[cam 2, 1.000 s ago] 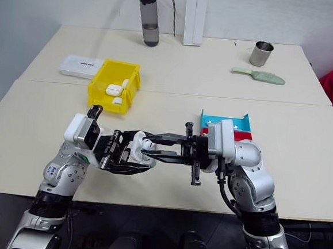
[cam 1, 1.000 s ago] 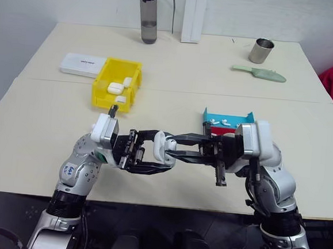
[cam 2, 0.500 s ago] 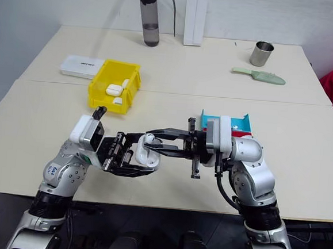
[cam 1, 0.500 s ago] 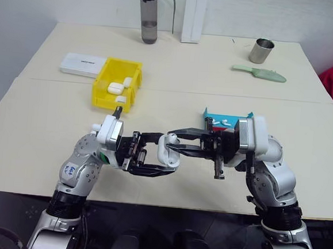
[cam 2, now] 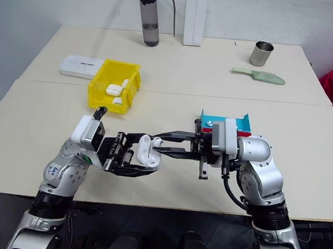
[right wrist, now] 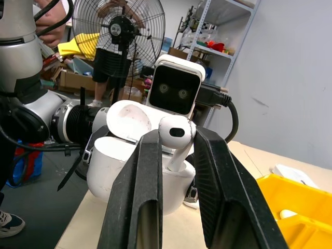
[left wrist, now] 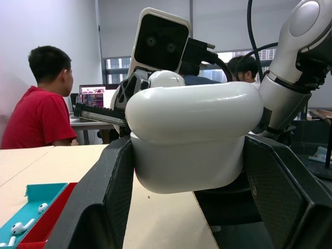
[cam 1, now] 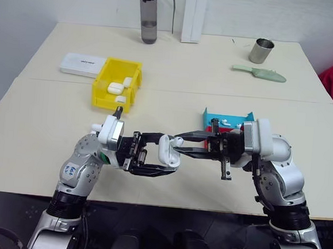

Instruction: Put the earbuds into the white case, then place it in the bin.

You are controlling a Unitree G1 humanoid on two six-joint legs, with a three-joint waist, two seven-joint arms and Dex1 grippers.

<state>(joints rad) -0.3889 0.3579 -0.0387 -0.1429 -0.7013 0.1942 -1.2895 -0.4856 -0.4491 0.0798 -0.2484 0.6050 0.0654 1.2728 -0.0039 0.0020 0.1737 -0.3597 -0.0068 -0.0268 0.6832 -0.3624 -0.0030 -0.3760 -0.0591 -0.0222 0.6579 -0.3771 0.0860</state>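
Right gripper (right wrist: 174, 155) is clenched on one earbud (right wrist: 176, 136), pinching it by the rounded head with the stem down, directly over the open mouth of the case (cam 1: 165, 151). Left gripper (cam 1: 163, 157) is clamped on that case, one finger on each side of the body; the lid (right wrist: 128, 120) is flipped back. Both grippers meet above the near edge of the table (cam 1: 40, 114), the case held clear of the surface.

Places relative to the case:
- Red and blue tray (cam 1: 228, 119): just beyond the right gripper, on the robot's right side of the case, with more earbuds (cam 1: 226, 122) lying in the blue part.
- Yellow bin (cam 1: 116, 84): farther back on the robot's left, several closed white cases (cam 1: 116, 87) inside.
- Flat white box (cam 1: 83, 64): touching the bin's far-left side.
- Grey bottle (cam 1: 147, 13), metal cup (cam 1: 261, 50), green scoop (cam 1: 259, 73): well beyond, at the table's far edge.
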